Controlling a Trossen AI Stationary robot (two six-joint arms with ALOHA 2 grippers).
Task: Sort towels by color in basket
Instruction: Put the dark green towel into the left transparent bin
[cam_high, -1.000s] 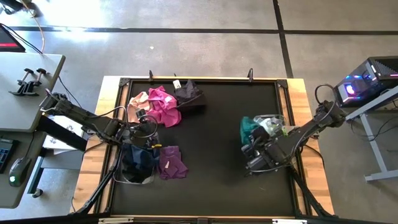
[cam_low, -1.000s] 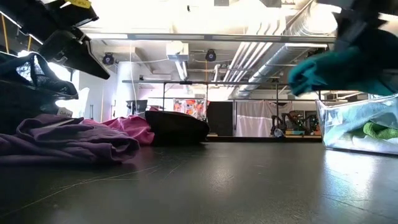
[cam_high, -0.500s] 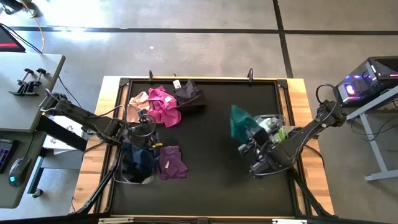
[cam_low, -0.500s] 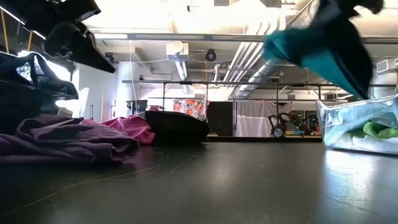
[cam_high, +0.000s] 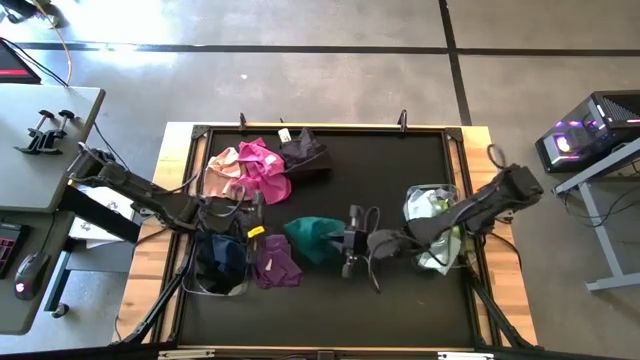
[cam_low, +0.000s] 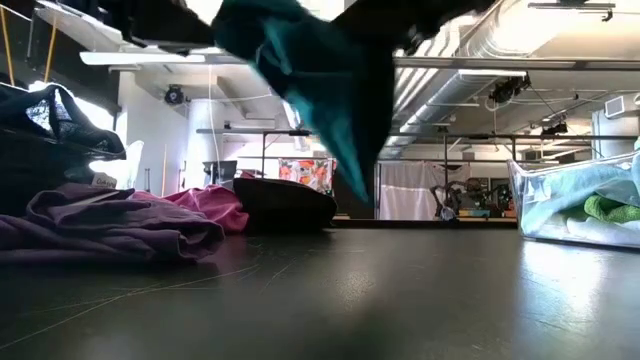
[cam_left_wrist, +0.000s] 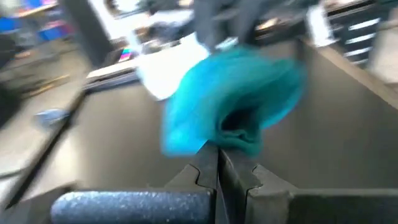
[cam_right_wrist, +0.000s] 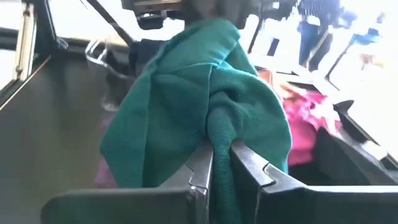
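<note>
**A:** From above, what has changed for you since a second ago?

**B:** Your right gripper (cam_high: 340, 242) was beside the clear bin (cam_high: 449, 192) at the right rim of the table (cam_high: 380, 300). Now that arm is stretched out low toward the middle of the mat, carrying the teal towel (cam_high: 313, 238), which hangs just beside the purple towel (cam_high: 274, 262). The jaws are clenched on the teal cloth.

**A:** And around the purple towel?

**B:** The navy towel (cam_high: 222, 257) lies against its far-left side, in a basket (cam_high: 217, 287) at the table's left edge. The magenta towel (cam_high: 262, 168), a pale pink one (cam_high: 223, 167) and a black one (cam_high: 304, 155) lie toward the back edge. Your left gripper (cam_high: 252, 216) sits between the magenta and purple towels, fingers closed on nothing, close to the teal cloth.

**A:** The low view?

**B:** The teal towel (cam_low: 318, 78) has swept from the right side to hang in mid-air in front of the black towel (cam_low: 285, 205). The purple towel (cam_low: 105, 225) lies on the mat; the clear bin (cam_low: 580, 200) holds pale and lime cloths.

**A:** Left wrist?

**B:** You see the closed fingers (cam_left_wrist: 219, 169) pointing at the teal towel (cam_left_wrist: 233, 102), blurred, just ahead.

**A:** Right wrist?

**B:** The fingers (cam_right_wrist: 202, 168) pinch a fold of the teal towel (cam_right_wrist: 186, 106), which blocks most of the view; the magenta towel (cam_right_wrist: 305, 121) shows behind it.
</note>
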